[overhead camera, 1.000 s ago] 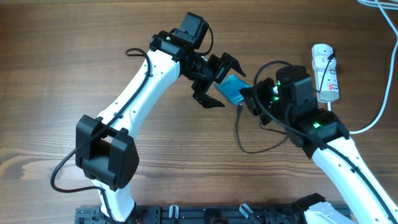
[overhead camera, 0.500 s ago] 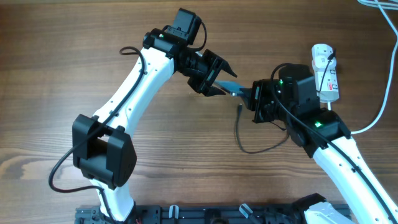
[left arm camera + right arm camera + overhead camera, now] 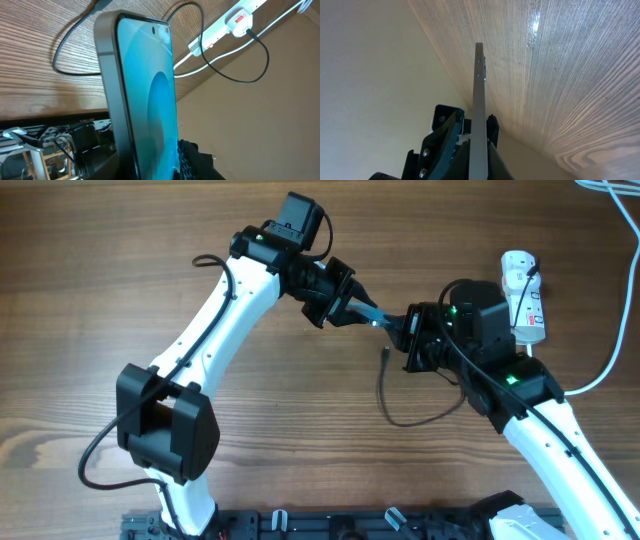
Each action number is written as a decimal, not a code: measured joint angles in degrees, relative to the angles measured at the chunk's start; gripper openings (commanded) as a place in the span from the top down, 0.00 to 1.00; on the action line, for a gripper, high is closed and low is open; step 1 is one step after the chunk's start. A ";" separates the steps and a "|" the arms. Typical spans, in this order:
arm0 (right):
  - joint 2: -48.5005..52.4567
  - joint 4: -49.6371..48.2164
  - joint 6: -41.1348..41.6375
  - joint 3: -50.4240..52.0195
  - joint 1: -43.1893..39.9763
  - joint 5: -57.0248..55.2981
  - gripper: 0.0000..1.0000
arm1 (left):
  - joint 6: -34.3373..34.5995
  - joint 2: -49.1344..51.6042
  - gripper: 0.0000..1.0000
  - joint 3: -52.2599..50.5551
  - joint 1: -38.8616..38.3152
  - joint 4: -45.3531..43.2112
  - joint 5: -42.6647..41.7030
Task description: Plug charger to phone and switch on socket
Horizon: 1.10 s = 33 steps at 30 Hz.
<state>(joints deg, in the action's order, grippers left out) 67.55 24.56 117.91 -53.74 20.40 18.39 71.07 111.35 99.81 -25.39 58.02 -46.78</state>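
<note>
Clamping shut just now, left gripper (image 3: 349, 309) closes on the raised phone (image 3: 369, 313) that right gripper (image 3: 403, 333) pinches; charger (image 3: 382, 395) still unplugged.

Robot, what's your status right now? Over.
Status: left gripper still closing, right gripper clamped on phone, on edge above table. Loose charger lies below, not in phone. Nothing in the way.

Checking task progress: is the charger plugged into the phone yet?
No, the charger lies loose on the table, its tip apart from the phone.
</note>
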 measured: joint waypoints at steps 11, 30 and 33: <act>0.00 -1.01 0.37 0.00 -0.17 0.04 0.95 | 0.02 0.00 0.75 0.00 0.02 -0.70 0.22; 0.00 -0.83 -2.71 0.00 -0.50 3.63 0.46 | 1.16 0.00 0.96 0.00 0.22 -1.84 -1.07; 0.00 -0.85 -6.69 0.00 -0.42 4.09 0.22 | 1.05 0.00 0.96 0.00 0.11 -1.73 -1.07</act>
<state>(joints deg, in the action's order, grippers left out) 67.55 23.70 111.22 -53.74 19.99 22.48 72.12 111.35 99.81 -25.28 56.29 -47.86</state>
